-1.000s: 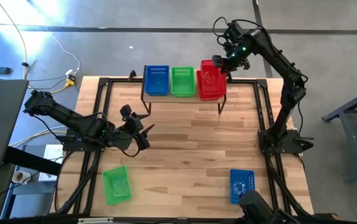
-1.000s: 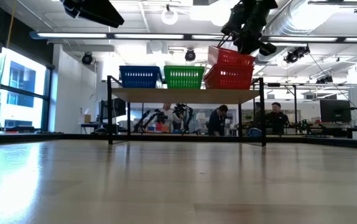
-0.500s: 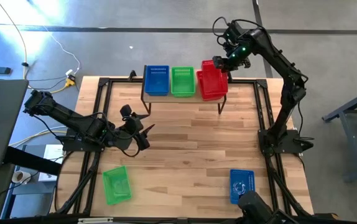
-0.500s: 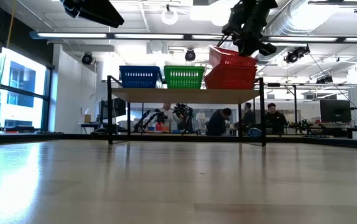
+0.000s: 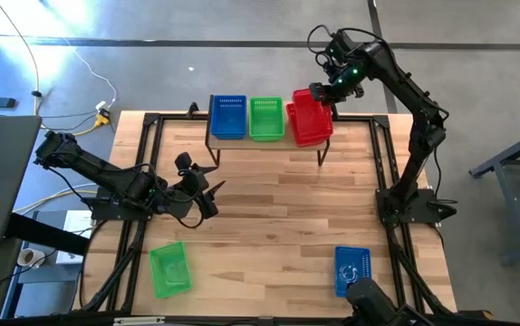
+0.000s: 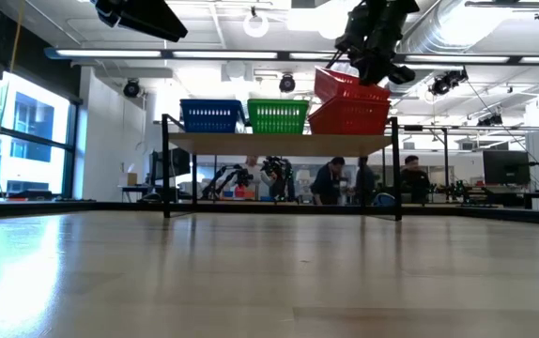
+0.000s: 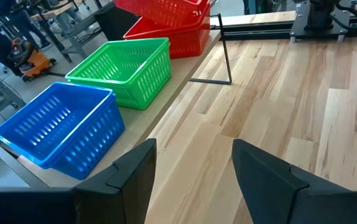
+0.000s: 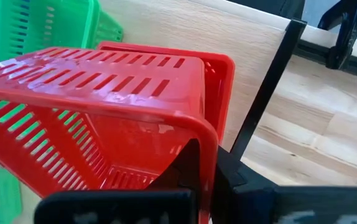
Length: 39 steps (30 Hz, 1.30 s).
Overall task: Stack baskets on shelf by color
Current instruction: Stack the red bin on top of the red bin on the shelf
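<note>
On the shelf at the table's far side stand a blue basket, a green basket and a red basket, side by side on their bottoms. My right gripper is shut on a second red basket, which tilts over the first red one. My left gripper hovers open over the table's left middle, touching nothing. Another green basket lies near the table's near left corner. Another blue basket sits toward the near right edge. My right gripper pinches the upper red basket by the rim of one end wall, the wall passing between the two fingers. The fingers come slanting down from above at the basket's far right end. The basket sits tilted, its low end in the lower red basket.
The shelf's black legs stand on the wooden tabletop. A black frame runs along the table's edges. People move in the room behind the table.
My right gripper has kept the upper red basket almost still over the lower red basket. It stays tilted and held.
</note>
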Motion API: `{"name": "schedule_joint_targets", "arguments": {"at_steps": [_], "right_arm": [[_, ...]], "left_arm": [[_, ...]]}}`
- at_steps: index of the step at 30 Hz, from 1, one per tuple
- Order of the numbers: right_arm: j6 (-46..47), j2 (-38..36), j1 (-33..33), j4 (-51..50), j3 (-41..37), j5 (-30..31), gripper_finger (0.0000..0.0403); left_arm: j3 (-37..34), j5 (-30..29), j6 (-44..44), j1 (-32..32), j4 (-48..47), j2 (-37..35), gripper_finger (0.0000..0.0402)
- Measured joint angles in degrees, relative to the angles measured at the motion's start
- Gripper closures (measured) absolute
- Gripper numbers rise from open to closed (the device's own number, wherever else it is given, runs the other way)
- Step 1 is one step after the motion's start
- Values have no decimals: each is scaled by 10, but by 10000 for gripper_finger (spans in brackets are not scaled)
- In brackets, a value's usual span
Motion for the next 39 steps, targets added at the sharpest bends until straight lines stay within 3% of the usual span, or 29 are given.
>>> {"name": "schedule_joint_targets", "arguments": {"at_steps": [7,18,29,39], "right_arm": [[0,0,0,0,0,5,394],[0,-1,0,7,0,16,312],[-34,-38,3,4,0,59,308],[-22,-64,127,9,0,122,308]], "left_arm": [[0,0,0,0,0,0,202],[0,-17,0,0,0,0,202],[0,-17,0,0,1,0,202],[0,-10,0,17,1,0,202]]}}
